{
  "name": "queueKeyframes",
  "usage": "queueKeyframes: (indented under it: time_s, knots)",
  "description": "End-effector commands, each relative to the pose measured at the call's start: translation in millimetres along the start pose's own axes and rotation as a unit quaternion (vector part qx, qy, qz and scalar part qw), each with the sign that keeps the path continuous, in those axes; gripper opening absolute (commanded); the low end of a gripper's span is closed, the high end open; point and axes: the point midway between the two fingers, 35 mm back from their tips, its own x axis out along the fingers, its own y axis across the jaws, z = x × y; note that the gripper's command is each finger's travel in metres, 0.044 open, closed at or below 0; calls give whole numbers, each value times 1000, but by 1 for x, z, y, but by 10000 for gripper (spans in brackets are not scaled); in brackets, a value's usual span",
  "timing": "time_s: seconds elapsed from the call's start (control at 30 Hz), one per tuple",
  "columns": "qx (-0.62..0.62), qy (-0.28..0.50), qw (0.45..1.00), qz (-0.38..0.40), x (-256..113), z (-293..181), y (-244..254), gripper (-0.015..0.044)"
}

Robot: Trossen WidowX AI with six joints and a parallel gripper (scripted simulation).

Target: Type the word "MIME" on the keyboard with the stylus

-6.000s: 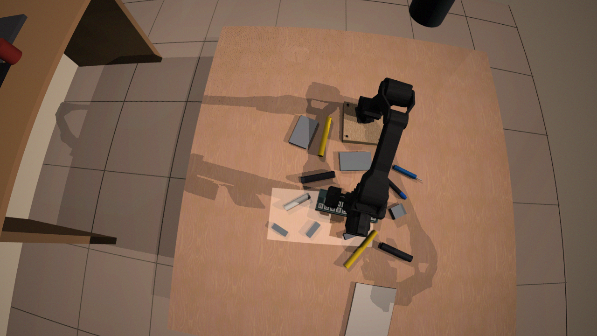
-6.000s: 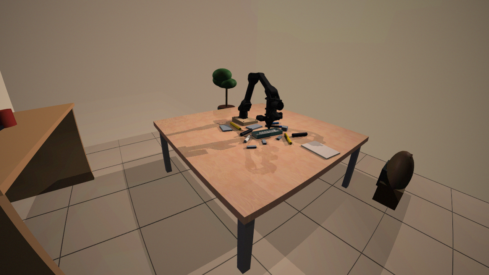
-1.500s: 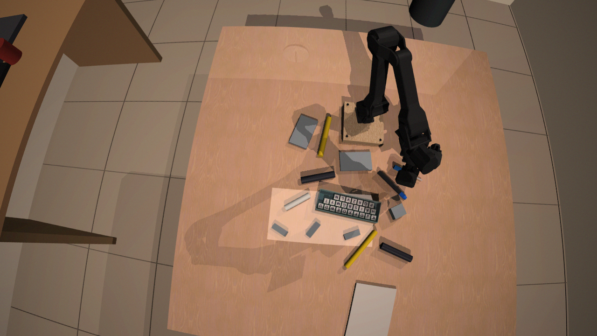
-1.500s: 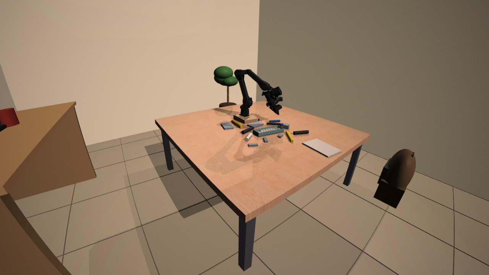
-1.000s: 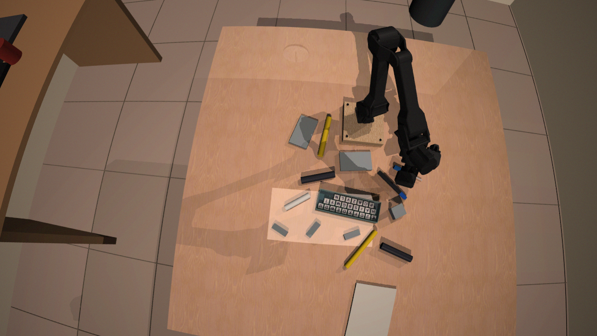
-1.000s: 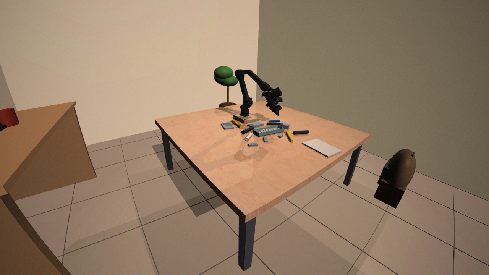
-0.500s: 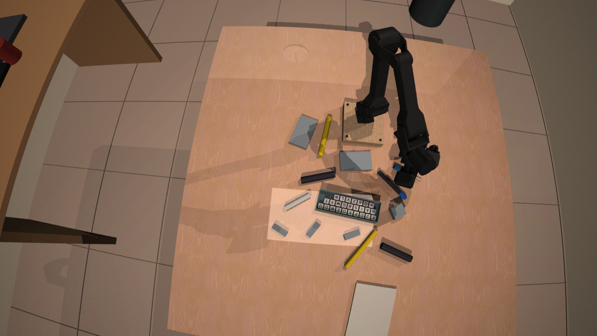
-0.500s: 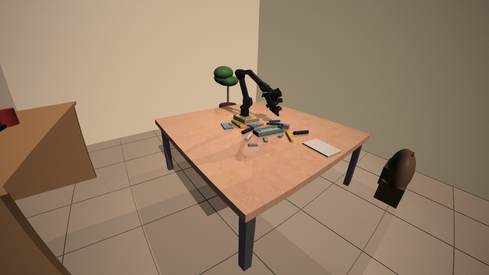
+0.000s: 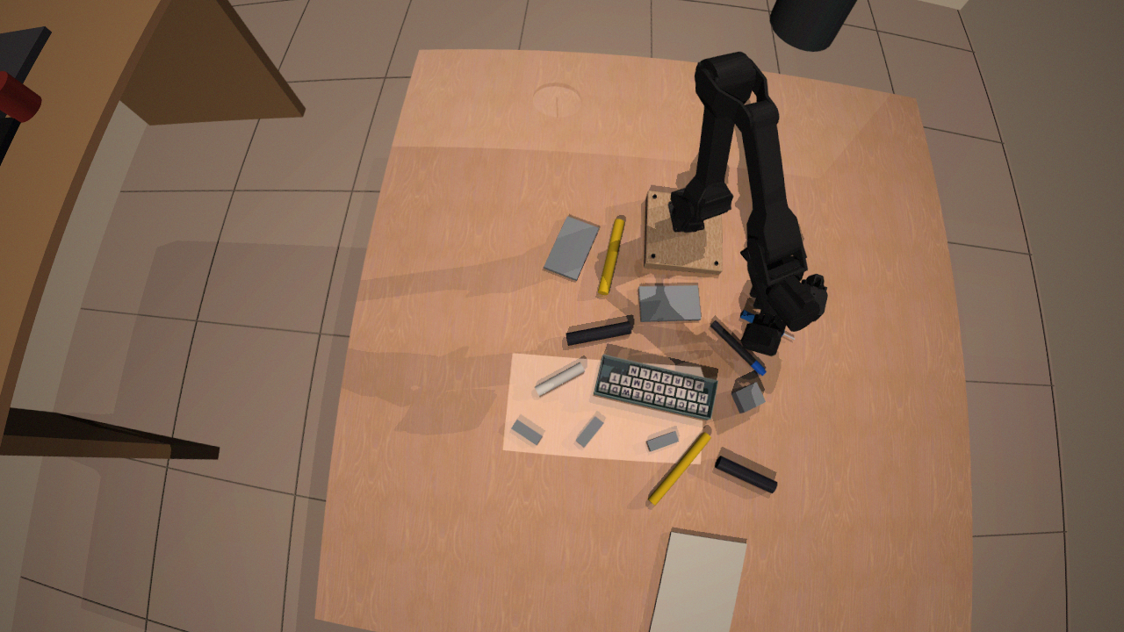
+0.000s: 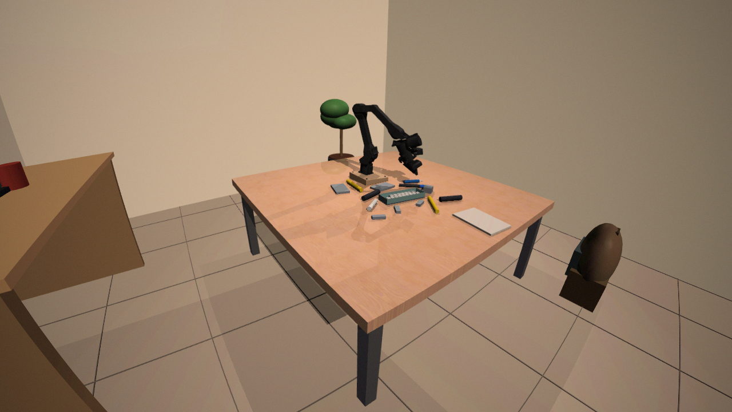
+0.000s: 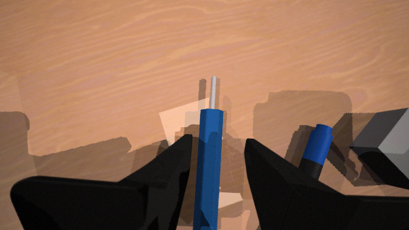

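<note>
The stylus, a blue barrel with a thin pale tip (image 9: 748, 316) (image 10: 410, 181) (image 11: 208, 166), lies on the desk beside the marker. My gripper (image 10: 415, 171) (image 11: 218, 143) is open above it. In the wrist view the stylus runs lengthwise between the two parted black fingers, with a gap on both sides and its tip pointing away. In the top view the hand hides part of it. The green keyboard (image 9: 613, 367) (image 10: 406, 199) with white letter keys stands on the desk, its letters upside down in the top view. It is outside the wrist view.
A black marker with a blue end (image 9: 736, 346) (image 11: 317, 145) lies close beside the stylus. A grey block (image 9: 748, 397) (image 10: 426, 189) (image 11: 391, 134) sits near the marker's blue end. A grey slab (image 9: 669, 303), a black cylinder (image 9: 599, 331) and a yellow stick (image 9: 680, 468) lie around the keyboard.
</note>
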Motion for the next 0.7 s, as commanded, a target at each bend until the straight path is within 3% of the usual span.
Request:
queueKeyframes:
  time_s: [0.0,0.67]
  knots:
    - [0,3,1000,4,3,-4,2,150]
    - [0,3,1000,4,9,-7,2,150]
